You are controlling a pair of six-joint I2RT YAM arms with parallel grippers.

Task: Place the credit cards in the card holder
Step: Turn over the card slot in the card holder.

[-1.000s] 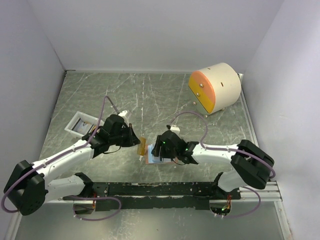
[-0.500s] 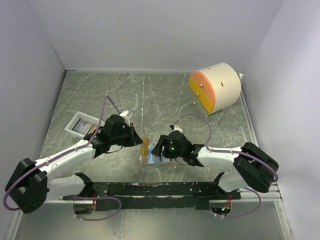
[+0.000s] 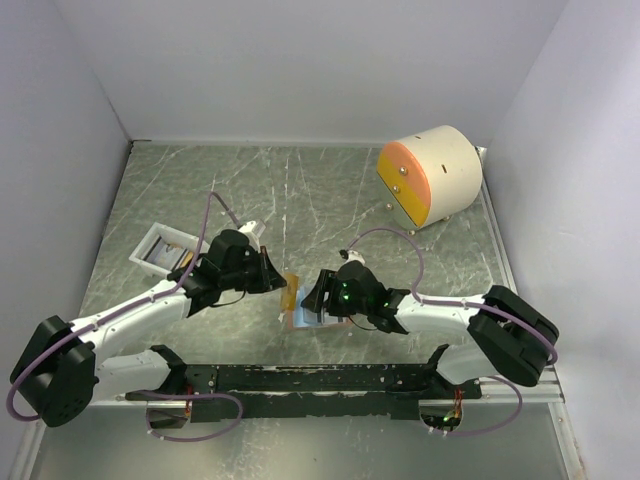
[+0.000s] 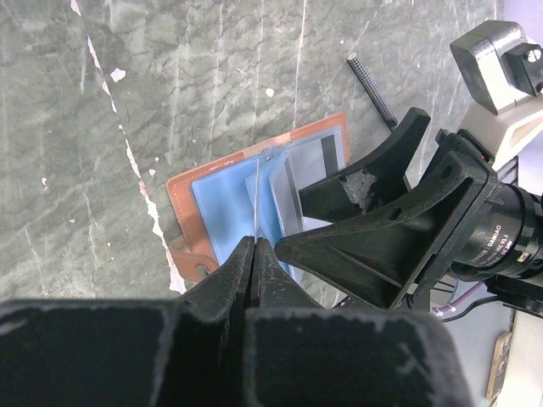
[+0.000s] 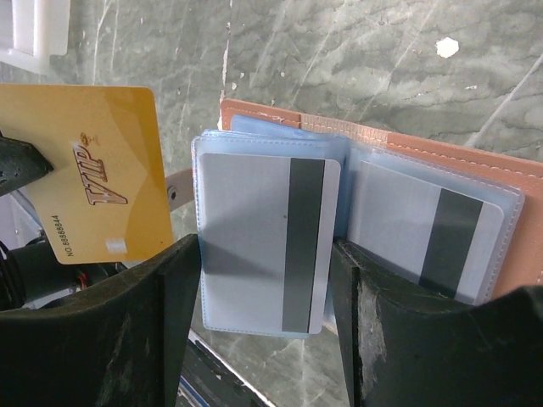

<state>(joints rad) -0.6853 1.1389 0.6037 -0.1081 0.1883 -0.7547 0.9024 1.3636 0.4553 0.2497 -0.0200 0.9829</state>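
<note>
The left gripper (image 4: pixel 254 246) is pinched tight on the gold card (image 5: pixel 97 170), gripping one edge only. That looks deliberate, since it leaves the free edge leading towards a pocket. Just beyond its tips the holder (image 4: pixel 182 191) lies spread open on the table (image 4: pixel 127 85), blue sleeves facing up. The card hangs beside the holder's edge and is not yet in any pocket. Across from it, the right gripper (image 5: pixel 263 254) stands with its jaws wide apart, one finger on either side of a raised sleeve (image 5: pixel 212 314). A striped card (image 5: pixel 254 229) already sits in that sleeve. I'd say it is propping the sleeve up and pinning the holder flat so the pocket mouth faces the incoming card. It seems to touch both edges, though I can't tell whether it presses on them. Right of that finger, another filled sleeve (image 5: pixel 424 229) lies flat. Further off, behind the left gripper, is the white tray (image 3: pixel 160 250), and well beyond the right one stands the cream drum (image 3: pixel 430 175).
</note>
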